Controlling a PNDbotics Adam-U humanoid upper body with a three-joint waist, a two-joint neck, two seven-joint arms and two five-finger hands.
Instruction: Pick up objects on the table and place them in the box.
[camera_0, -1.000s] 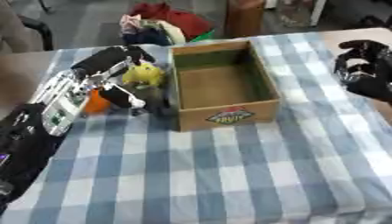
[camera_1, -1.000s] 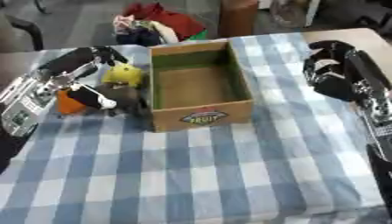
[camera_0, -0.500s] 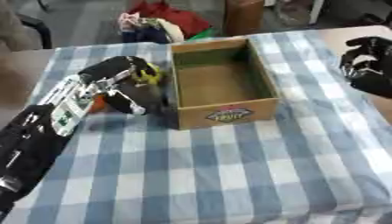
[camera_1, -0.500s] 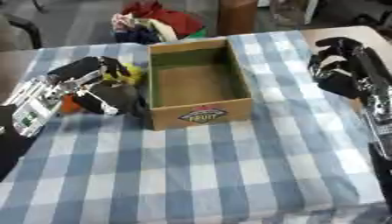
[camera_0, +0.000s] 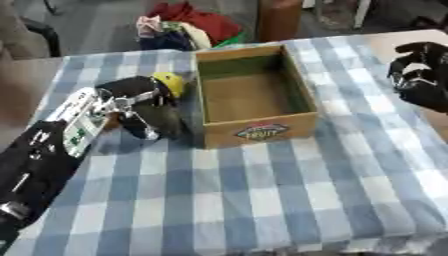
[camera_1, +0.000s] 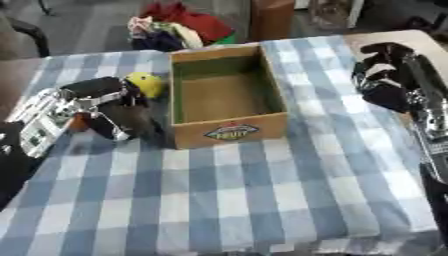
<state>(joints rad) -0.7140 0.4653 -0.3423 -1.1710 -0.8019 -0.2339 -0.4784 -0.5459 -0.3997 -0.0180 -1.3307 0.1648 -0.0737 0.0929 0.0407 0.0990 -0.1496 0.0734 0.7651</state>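
Note:
An open cardboard box (camera_0: 258, 131) with a fruit label on its front stands mid-table on the blue checked cloth, and nothing shows inside it. Just left of its wall lies a small yellow object (camera_0: 171, 83). My left hand (camera_0: 136, 102) comes in from the lower left and covers that object's near side, fingers curled round a dark grey object in front of it. A small orange thing (camera_1: 79, 121) peeks out behind the hand's wrist side, mostly hidden. At the right edge my right hand (camera_0: 420, 75) hovers with relaxed, slightly bent fingers and holds nothing.
A heap of coloured clothes (camera_0: 188, 22) lies beyond the table's far edge, beside a brown upright thing (camera_0: 280, 17). Bare wooden tabletop (camera_0: 385, 39) shows at the far right corner. The checked cloth (camera_0: 262, 200) runs to the near edge.
My left hand has moved down and closed round the dark grey object in front of the yellow object, which now sits nearer the box wall. The orange thing has become mostly hidden. The right hand has hardly moved.

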